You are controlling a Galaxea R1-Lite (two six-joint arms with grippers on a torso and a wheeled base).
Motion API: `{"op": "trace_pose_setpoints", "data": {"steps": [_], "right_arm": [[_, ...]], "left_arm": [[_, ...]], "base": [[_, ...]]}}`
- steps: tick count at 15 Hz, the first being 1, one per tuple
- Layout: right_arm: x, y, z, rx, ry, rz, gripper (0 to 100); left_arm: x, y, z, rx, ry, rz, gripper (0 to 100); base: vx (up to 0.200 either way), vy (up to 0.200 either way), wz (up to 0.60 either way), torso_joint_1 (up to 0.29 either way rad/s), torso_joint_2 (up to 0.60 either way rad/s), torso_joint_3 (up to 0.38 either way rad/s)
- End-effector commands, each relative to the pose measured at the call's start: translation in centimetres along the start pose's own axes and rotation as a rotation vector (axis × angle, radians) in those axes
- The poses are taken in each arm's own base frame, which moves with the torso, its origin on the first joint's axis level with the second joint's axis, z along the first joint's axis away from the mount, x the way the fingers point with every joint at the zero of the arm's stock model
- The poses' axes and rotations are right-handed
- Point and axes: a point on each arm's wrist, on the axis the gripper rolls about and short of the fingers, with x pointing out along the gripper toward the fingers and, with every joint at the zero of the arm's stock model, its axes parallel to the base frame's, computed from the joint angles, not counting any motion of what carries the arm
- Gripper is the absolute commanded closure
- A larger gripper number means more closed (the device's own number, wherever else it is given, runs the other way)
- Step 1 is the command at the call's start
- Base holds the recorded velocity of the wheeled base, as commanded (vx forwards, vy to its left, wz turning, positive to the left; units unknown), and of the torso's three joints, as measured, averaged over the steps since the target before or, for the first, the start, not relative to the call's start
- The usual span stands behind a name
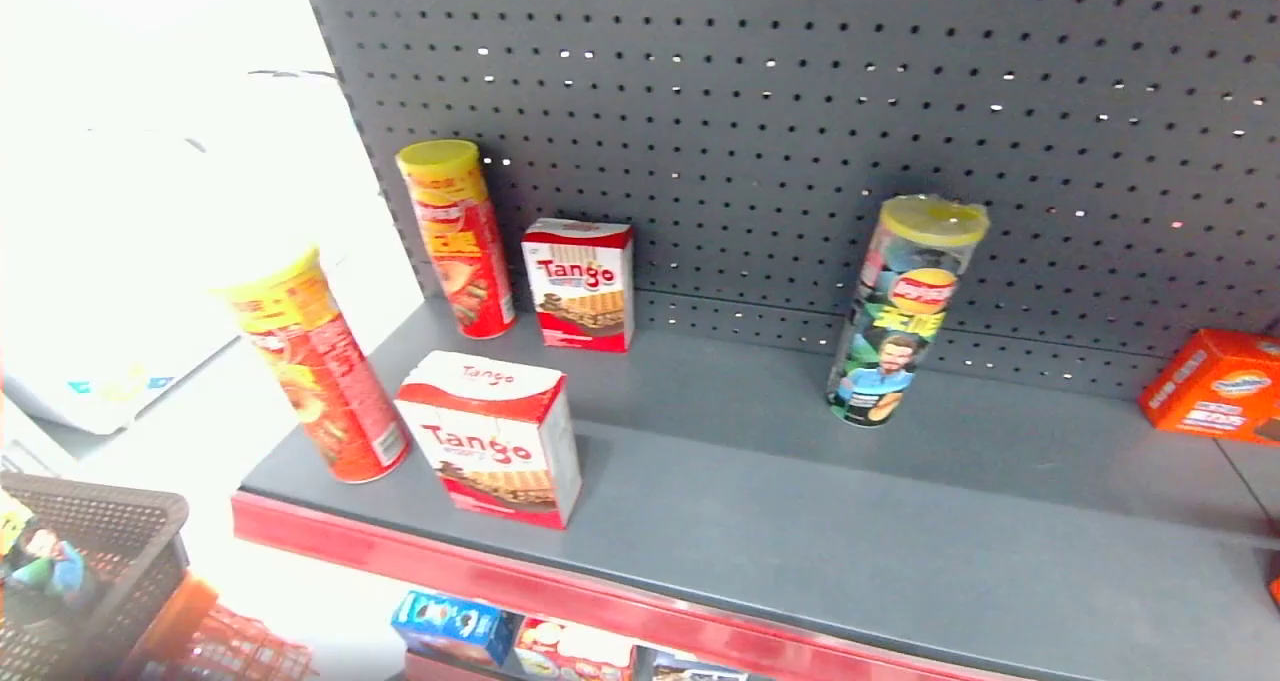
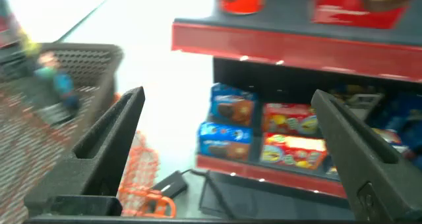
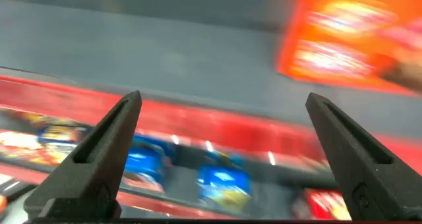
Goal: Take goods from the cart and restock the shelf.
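In the head view, red chip cans (image 1: 320, 371), wafer boxes (image 1: 495, 441) and a green chip can (image 1: 900, 311) were recorded upright on the shelf (image 1: 800, 521); in the wrist views, the left gripper (image 2: 227, 95), beside the cart basket (image 2: 86, 59), and the right gripper (image 3: 223, 97), near an orange box (image 3: 349, 46), were shown spread wide and empty.

The grey shelf (image 1: 800, 521), red along its front edge, carries a red, yellow-lidded front canister (image 1: 320, 371) upright at its front left corner. A matching rear canister (image 1: 458, 241) stands at the back left, and each has a standing red-and-white box just beside it: the front box (image 1: 495, 441) and the rear box (image 1: 582, 286). A green-labelled can (image 1: 900, 316) stands alone mid-shelf, an orange box (image 1: 1215, 386) lies at the right edge, and the dark mesh cart (image 1: 110, 561) sits below the front left corner.
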Motion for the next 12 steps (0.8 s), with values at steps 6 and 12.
{"op": "trace_pose_setpoints", "data": {"steps": [6,12], "right_arm": [[0.01,-0.01,0.00,0.004,0.001,-0.002,0],[0.01,-0.01,0.00,0.004,0.001,-0.002,0]], "left_arm": [[0.00,0.00,0.00,0.000,-0.001,0.000,0],[0.00,-0.02,0.00,0.003,-0.001,-0.007,0]], "base": [[0.000,0.000,0.30,0.000,0.00,0.002],[0.000,0.000,0.00,0.000,0.00,0.000]]}}
